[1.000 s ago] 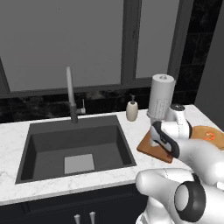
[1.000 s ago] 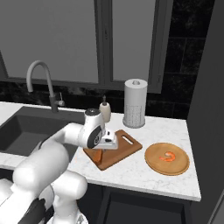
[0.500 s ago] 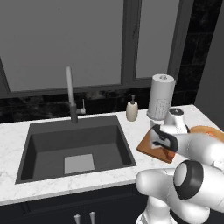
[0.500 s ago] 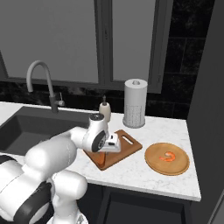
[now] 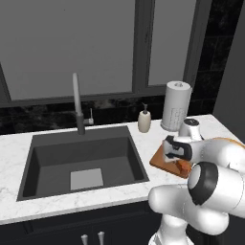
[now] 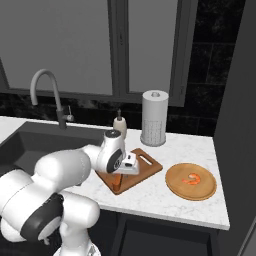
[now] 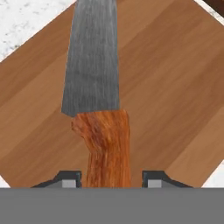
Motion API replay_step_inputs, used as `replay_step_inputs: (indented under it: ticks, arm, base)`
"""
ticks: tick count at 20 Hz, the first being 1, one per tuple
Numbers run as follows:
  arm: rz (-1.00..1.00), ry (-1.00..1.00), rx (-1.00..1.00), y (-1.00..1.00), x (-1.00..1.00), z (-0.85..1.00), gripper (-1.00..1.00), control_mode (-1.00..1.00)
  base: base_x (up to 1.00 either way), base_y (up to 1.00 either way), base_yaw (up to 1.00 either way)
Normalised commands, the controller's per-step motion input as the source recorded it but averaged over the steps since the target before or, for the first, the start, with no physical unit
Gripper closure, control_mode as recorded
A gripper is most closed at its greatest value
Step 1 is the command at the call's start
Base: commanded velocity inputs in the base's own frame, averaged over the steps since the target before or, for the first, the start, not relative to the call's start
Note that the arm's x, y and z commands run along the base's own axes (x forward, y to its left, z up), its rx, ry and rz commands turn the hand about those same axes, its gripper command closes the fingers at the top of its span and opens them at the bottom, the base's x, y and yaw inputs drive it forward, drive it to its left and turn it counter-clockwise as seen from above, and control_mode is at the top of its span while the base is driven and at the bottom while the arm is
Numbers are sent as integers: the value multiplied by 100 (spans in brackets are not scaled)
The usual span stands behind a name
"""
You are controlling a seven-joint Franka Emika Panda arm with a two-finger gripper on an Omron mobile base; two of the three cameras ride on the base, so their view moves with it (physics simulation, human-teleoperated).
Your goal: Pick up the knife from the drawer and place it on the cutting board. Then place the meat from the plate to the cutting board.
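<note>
Left to right on the white marble counter (image 6: pixel 165 197): rectangular reddish-brown wooden cutting board (image 6: pixel 145 168), small grey-bladed, brown-handled knife (image 7: pixel 99 105) flat on it, claw (image 7: pixel 109 180) low over the handle, tips parted with gaps either side, gripping nothing. Rightmost, round tan plate (image 6: pixel 175 185) carrying the orange-red curled meat (image 6: pixel 192 178).

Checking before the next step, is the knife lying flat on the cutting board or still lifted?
Flat on it. The knife lies along the cutting board; the jaws stand apart on either side of its handle.
</note>
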Motion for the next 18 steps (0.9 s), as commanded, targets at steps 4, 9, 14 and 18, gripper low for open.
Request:
replay_step_inputs:
  ticks: [4,9,14,18]
  arm:
    - [-10,-6,0,0,-48,20,-100,-100]
    - [-6,-19,0,0,-41,84,-100,-100]
    - [-16,-10,0,-23,-22,69,-100,-100]
    - [-29,-1,0,-49,0,38,-100,-100]
  base:
    - [0,0,0]
    - [0,0,0]
    - [0,0,0]
    - [0,0,0]
